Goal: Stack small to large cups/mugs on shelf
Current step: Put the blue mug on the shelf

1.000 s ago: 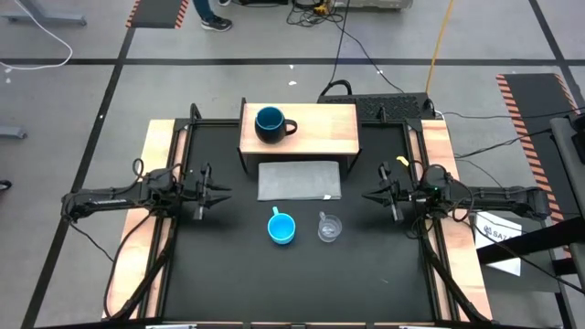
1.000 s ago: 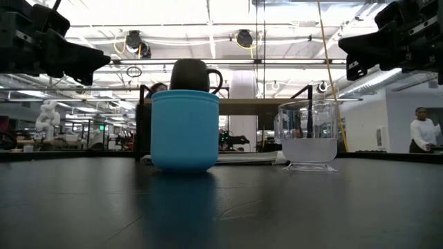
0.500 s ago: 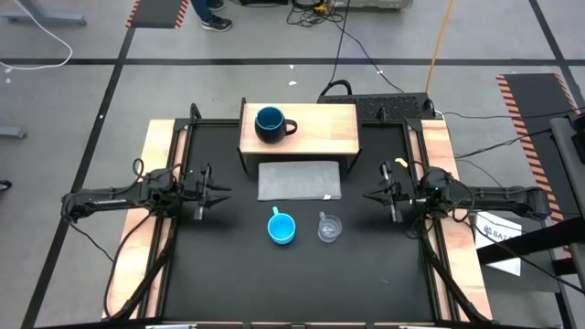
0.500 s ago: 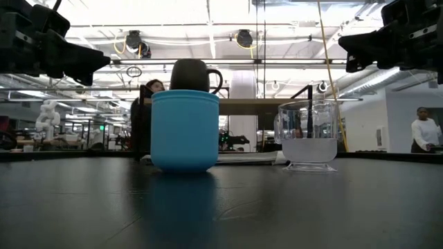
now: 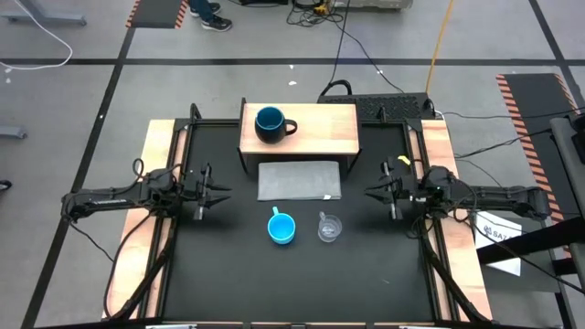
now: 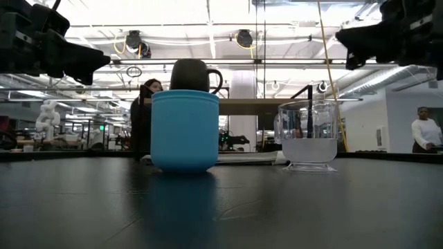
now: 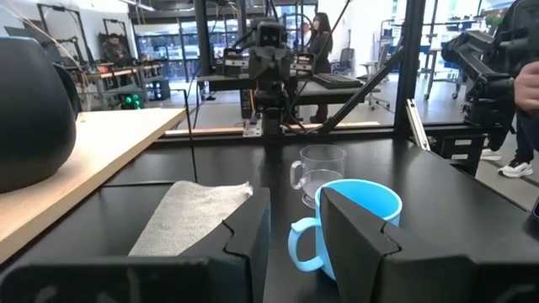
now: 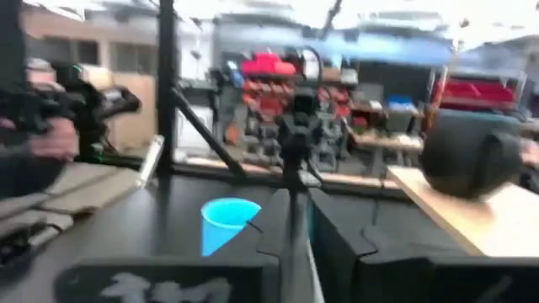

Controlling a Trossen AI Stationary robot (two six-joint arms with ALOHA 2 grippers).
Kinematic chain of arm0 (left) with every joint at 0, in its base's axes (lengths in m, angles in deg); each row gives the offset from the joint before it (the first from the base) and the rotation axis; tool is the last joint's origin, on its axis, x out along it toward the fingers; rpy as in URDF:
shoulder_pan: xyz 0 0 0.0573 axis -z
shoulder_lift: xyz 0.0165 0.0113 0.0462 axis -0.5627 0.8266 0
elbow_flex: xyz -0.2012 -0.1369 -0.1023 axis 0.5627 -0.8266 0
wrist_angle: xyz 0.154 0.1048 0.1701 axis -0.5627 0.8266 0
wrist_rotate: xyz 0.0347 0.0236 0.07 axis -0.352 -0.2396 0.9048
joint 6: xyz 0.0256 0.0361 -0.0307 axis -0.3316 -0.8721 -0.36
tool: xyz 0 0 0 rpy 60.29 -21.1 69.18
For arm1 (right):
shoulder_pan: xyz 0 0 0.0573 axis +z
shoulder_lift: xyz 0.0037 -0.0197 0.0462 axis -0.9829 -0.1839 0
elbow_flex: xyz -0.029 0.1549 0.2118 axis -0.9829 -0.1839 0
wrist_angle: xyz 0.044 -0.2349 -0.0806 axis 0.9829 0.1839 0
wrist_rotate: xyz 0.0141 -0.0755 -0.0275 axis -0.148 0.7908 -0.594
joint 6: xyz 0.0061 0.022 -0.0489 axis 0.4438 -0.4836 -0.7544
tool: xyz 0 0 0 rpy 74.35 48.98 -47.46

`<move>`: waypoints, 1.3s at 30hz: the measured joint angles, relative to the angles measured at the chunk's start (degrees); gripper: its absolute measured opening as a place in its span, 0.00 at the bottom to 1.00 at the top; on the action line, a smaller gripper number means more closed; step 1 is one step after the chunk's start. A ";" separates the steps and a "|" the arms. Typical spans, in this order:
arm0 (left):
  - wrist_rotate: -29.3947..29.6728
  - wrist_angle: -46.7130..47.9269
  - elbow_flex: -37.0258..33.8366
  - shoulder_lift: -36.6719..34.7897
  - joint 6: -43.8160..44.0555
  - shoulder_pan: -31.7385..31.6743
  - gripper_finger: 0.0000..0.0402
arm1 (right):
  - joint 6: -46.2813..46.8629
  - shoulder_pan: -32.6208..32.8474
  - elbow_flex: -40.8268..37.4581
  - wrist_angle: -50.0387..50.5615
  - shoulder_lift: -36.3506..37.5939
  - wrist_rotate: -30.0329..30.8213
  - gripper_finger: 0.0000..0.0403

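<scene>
The large navy mug stands upright on the left part of the wooden shelf at the table's far side. The light-blue mug and the small clear cup stand upright side by side on the black table, nearer than the shelf. My left gripper hovers at the table's left, open and empty, pointing toward the mugs. My right gripper hovers at the table's right, above table height, pointing toward the cup and touching nothing.
A flat grey mat lies between the shelf and the two cups. Wooden side rails run along both table edges. There is free black table nearer than the cups. People stand in the room beyond the table.
My right gripper has risen a little and drawn slightly toward the table's right edge. The mugs, the cup and the left arm have stayed where they were.
</scene>
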 joint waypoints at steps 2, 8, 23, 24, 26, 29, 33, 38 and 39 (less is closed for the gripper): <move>0.00 0.37 0.00 0.00 0.00 0.00 0.27 | -0.66 -0.02 1.58 1.92 -0.34 3.01 0.17; -0.06 0.68 0.02 -0.02 0.00 0.04 0.27 | -1.10 -0.02 2.76 2.76 -1.66 4.45 0.34; -0.04 0.44 0.02 -0.02 -0.59 0.00 0.27 | 1.43 -0.02 7.39 0.04 -7.89 4.37 0.41; -0.04 0.39 0.02 -0.02 -0.57 0.00 0.27 | 1.28 0.00 8.63 1.48 -8.89 4.37 0.41; -0.04 0.14 0.02 -0.02 -0.52 0.00 0.27 | 0.77 0.00 11.22 4.14 -11.07 4.17 0.41; -0.04 0.18 0.02 -0.02 -0.41 0.00 0.27 | -0.91 0.00 15.24 8.53 -14.32 3.79 0.41; -0.04 1.04 0.02 0.00 -0.54 0.00 0.27 | -2.72 0.02 19.63 11.19 -19.07 0.17 0.41; -0.04 1.04 0.02 0.00 -0.64 0.00 0.27 | -2.44 0.04 24.79 11.88 -25.02 -2.06 0.42; -0.04 1.15 0.02 -0.01 -0.68 0.00 0.27 | -2.16 0.04 25.71 11.99 -26.15 -2.03 0.42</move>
